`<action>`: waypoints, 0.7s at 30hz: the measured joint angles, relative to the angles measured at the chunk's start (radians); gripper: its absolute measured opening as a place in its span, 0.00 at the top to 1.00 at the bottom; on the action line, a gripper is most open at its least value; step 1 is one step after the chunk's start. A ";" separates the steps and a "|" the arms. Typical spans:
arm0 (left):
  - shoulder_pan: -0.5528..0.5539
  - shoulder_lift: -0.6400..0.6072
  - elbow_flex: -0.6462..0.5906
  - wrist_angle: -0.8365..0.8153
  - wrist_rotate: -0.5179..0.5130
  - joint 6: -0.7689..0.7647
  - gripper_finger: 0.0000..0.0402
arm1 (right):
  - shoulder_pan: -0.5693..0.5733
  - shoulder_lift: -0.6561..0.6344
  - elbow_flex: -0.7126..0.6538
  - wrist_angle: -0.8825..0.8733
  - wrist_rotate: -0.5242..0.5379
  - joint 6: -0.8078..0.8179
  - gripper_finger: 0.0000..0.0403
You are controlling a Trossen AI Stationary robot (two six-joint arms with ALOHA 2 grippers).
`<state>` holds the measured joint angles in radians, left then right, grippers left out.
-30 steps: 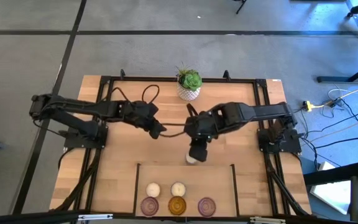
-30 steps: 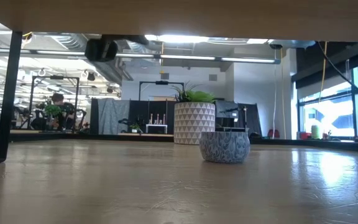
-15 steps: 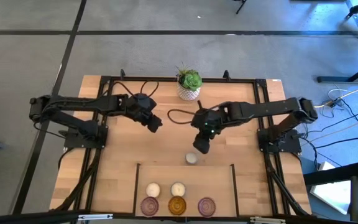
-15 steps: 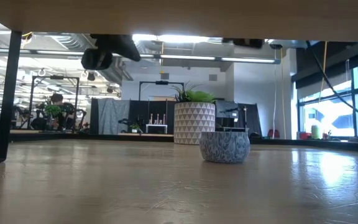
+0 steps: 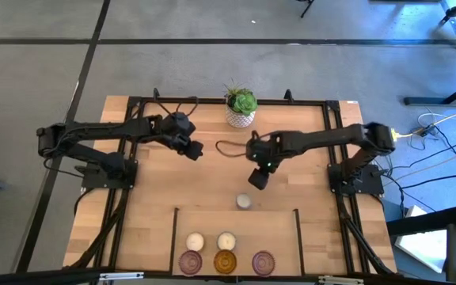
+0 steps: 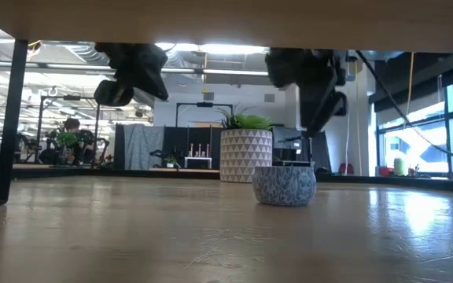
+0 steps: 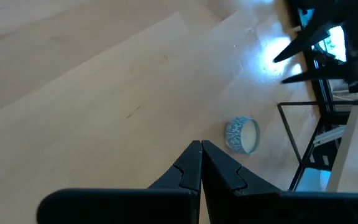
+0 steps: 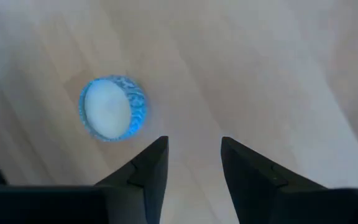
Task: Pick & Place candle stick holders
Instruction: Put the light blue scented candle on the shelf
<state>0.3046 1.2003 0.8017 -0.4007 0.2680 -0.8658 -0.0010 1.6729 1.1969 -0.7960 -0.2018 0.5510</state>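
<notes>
Cream-white, purplish-pink and amber: I count six candle stick holders, three cream-white, two purplish-pink glass, one amber glass, all small and round. Five sit at the near edge of the wooden table (image 5: pixel 133 229): two cream-white ones (image 5: pixel 195 241) (image 5: pixel 226 240) behind a row of pink (image 5: pixel 190 261), amber (image 5: pixel 226 261) and pink (image 5: pixel 263 261). The sixth, the lone cream-white holder (image 5: pixel 245 201), stands apart near the table's middle; its wall is patterned, its inside pale and smooth. My right tool (image 5: pixel 258 180) hangs just beyond it, fingers apart and empty. My left tool (image 5: pixel 195 150) waits over the table's far left part, fingers pressed together. One green plant (image 5: pixel 241 101) stands in a white triangle-patterned pot (image 6: pixel 245 155) at the far edge.
</notes>
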 joint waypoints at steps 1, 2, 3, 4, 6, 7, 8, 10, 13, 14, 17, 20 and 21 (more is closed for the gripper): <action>-0.005 0.000 0.000 0.001 0.000 0.003 1.00 | 0.013 0.018 0.000 0.021 0.014 -0.001 0.62; -0.013 0.000 0.000 0.002 0.000 0.007 1.00 | 0.029 0.036 0.001 0.047 0.034 -0.001 0.62; -0.020 0.000 0.000 0.004 0.000 0.011 1.00 | 0.044 0.055 0.001 0.069 0.048 -0.001 0.62; -0.027 0.000 0.000 0.006 0.000 0.012 1.00 | 0.059 0.075 0.001 0.095 0.049 0.000 0.62; -0.039 0.000 0.000 0.005 0.001 0.012 1.00 | 0.089 0.108 0.001 0.151 0.049 0.027 0.62; -0.044 0.000 0.000 0.005 0.001 0.012 1.00 | 0.103 0.117 0.001 0.170 0.049 0.042 0.62; -0.050 0.000 0.000 0.005 0.001 0.010 1.00 | 0.118 0.122 0.001 0.187 0.051 0.055 0.62; -0.063 0.000 0.000 0.004 0.001 0.001 1.00 | 0.136 0.126 0.001 0.203 0.065 0.077 0.62; -0.082 0.000 0.000 0.004 0.001 -0.003 1.00 | 0.147 0.126 0.001 0.202 0.091 0.094 0.62; -0.086 0.000 0.000 0.004 0.001 -0.003 1.00 | 0.147 0.126 0.001 0.199 0.094 0.095 0.62; -0.094 0.000 0.000 0.003 -0.005 -0.003 1.00 | 0.148 0.126 0.001 0.201 0.095 0.093 0.62; -0.095 0.000 0.000 0.003 -0.009 -0.003 1.00 | 0.154 0.126 0.001 0.201 0.105 0.085 0.62; -0.095 0.000 0.000 0.003 -0.010 -0.003 1.00 | 0.154 0.126 0.001 0.201 0.101 0.084 0.62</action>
<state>0.2100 1.2003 0.8017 -0.3973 0.2582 -0.8688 0.1533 1.7988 1.1980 -0.5949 -0.1005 0.6355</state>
